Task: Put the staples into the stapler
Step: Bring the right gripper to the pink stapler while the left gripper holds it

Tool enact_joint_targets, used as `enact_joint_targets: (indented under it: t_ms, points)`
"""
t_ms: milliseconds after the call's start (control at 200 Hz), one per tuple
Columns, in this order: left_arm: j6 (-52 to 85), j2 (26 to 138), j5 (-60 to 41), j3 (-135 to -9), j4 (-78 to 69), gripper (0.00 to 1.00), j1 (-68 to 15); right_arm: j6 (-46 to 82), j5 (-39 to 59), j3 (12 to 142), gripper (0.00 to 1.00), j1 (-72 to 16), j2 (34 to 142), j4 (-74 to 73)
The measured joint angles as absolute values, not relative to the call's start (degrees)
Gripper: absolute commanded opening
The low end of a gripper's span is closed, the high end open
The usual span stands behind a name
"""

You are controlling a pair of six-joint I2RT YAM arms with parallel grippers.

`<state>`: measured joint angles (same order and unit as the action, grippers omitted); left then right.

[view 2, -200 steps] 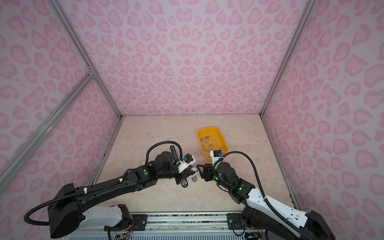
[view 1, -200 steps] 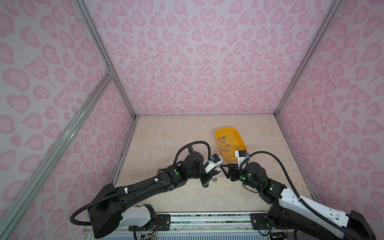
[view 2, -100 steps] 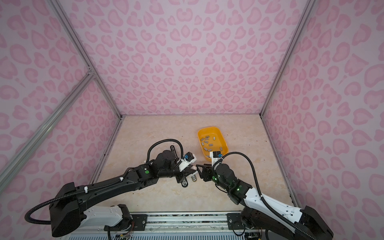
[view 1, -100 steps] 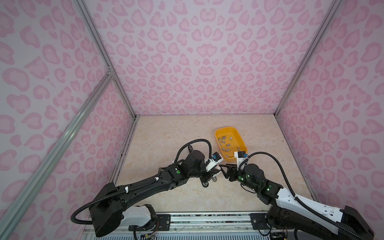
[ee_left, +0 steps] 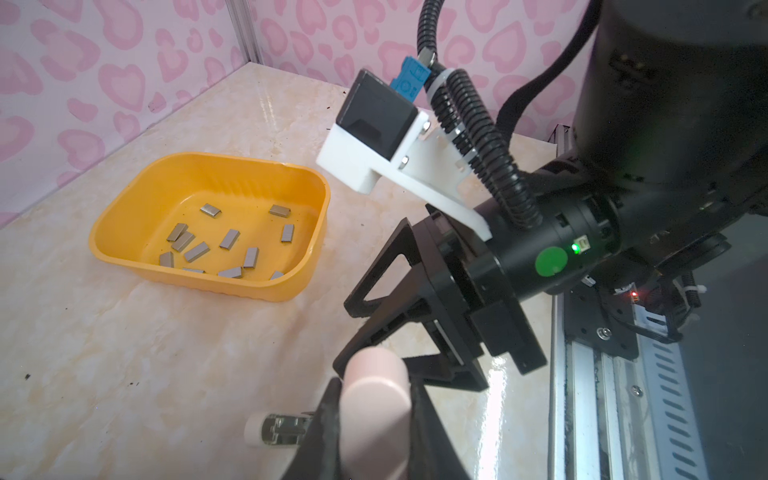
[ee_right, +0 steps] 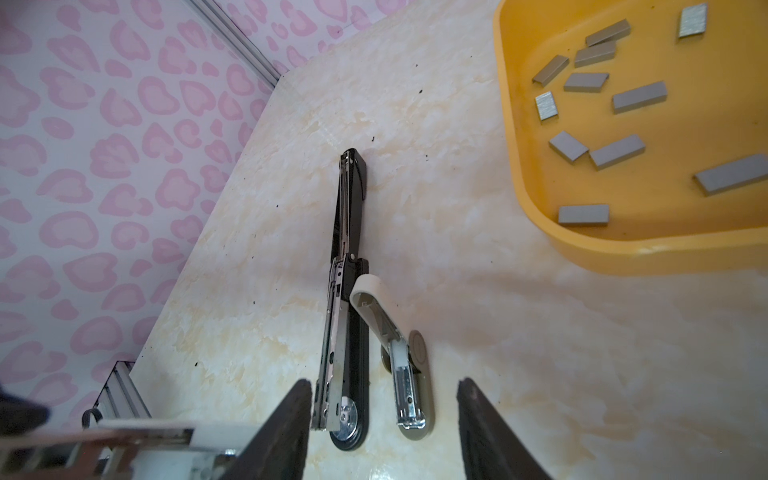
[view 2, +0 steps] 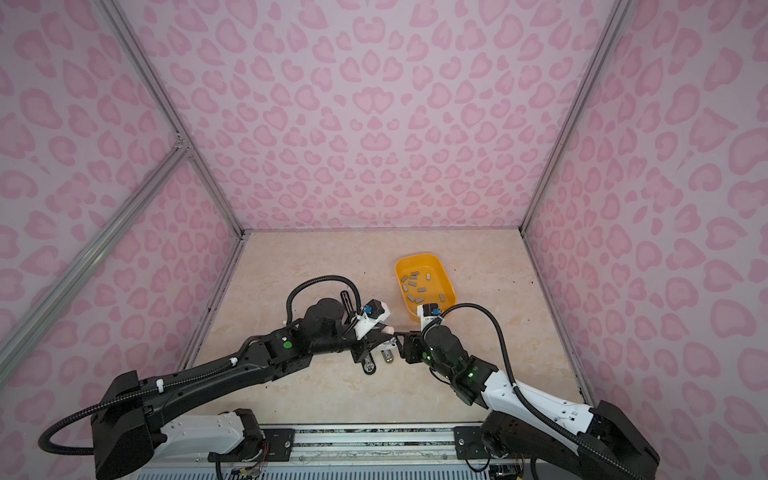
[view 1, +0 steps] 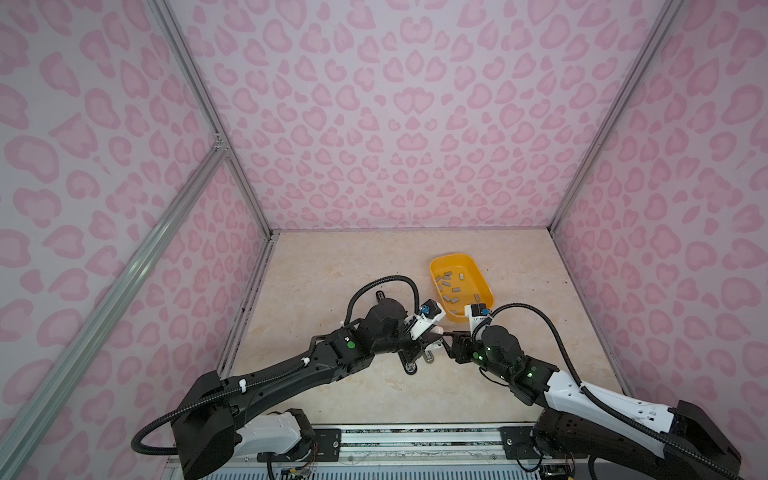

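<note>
1. Table (view 1: pixel 332 270): both arms met near its front middle, with the grippers close and facing each other.
2. Yellow tray (ee_left: pixel 199 282): sat on the table beyond the grippers, on the right arm's side.
3. Left gripper (ee_left: pixel 374 399): fingers were clamped tight on the pink stapler (ee_left: pixel 376 428) by its rounded end. A white-tipped metal rail (ee_left: pixel 274 430) stuck out beside one finger. It was probably the pink stapler's magazine, but I couldn't tell.
4. Right gripper (ee_right: pixel 385 382): fingers were about half spread with nothing between them. It hovered over the black stapler (ee_right: pixel 357 199) and the grey stapler (ee_right: pixel 415 399), which lay splayed open just beside each other.
5. Staples (ee_right: pixel 640 96): a dozen or so strips lay loose on the tray floor. None was gripped and none was seen in any stapler.
6. Risks, as judged:
   - The grippers were so near that any reach could knock the pink stapler askew in its end-only pinch.
   - The thin, flat strips could skid or get pinched crooked against the tray floor.
   - The low right fingers could snag the open staplers underneath.
</note>
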<state>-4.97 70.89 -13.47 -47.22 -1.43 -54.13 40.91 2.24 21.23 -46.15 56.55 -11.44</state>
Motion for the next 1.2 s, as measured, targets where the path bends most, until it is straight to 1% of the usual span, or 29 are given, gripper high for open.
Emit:
enact_joint_targets:
  t_ms: [240,370,420,470,515,625,680,860,990,1200]
  points:
    - [-4.4,66.6,-13.2,-44.6,-4.4,0.04,-54.1,40.5,4.1,20.7,0.59,-46.2,57.4,-11.7]
    - [-4.4,64.1,-13.0,-43.0,-5.2,0.04,-54.1,39.5,2.9,19.9,0.58,-46.2,55.1,-10.9]
    - [-4.4,63.5,-12.3,-42.8,-5.2,0.04,-54.1,39.2,1.3,19.9,0.5,-46.2,53.1,-9.8]
    - [-4.7,63.0,-11.5,-42.6,-5.2,0.04,-54.1,38.3,-0.4,19.7,0.39,-46.0,50.4,-8.7]
    - [-4.7,62.5,-10.9,-42.2,-5.2,0.04,-54.1,38.0,-1.7,19.7,0.31,-46.0,47.9,-8.1]
    - [-5.3,62.1,-10.2,-41.4,-4.8,0.04,-54.1,36.4,-3.0,19.7,0.17,-45.9,41.9,-7.4]
    - [-5.7,62.2,-10.1,-41.4,-4.5,0.04,-54.1,35.7,-2.5,19.7,0.13,-46.1,40.0,-7.6]
    - [-6.0,64.3,-10.7,-42.3,-4.3,0.04,-54.1,34.6,0.8,20.9,0.09,-48.2,38.7,-9.5]
    - [-6.1,66.1,-11.7,-43.4,-3.9,0.04,-54.1,33.6,2.7,22.4,0.09,-50.3,40.8,-10.5]
    - [-6.3,67.9,-13.7,-45.2,-3.1,0.04,-54.1,33.3,2.2,23.0,0.09,-51.4,44.8,-12.2]
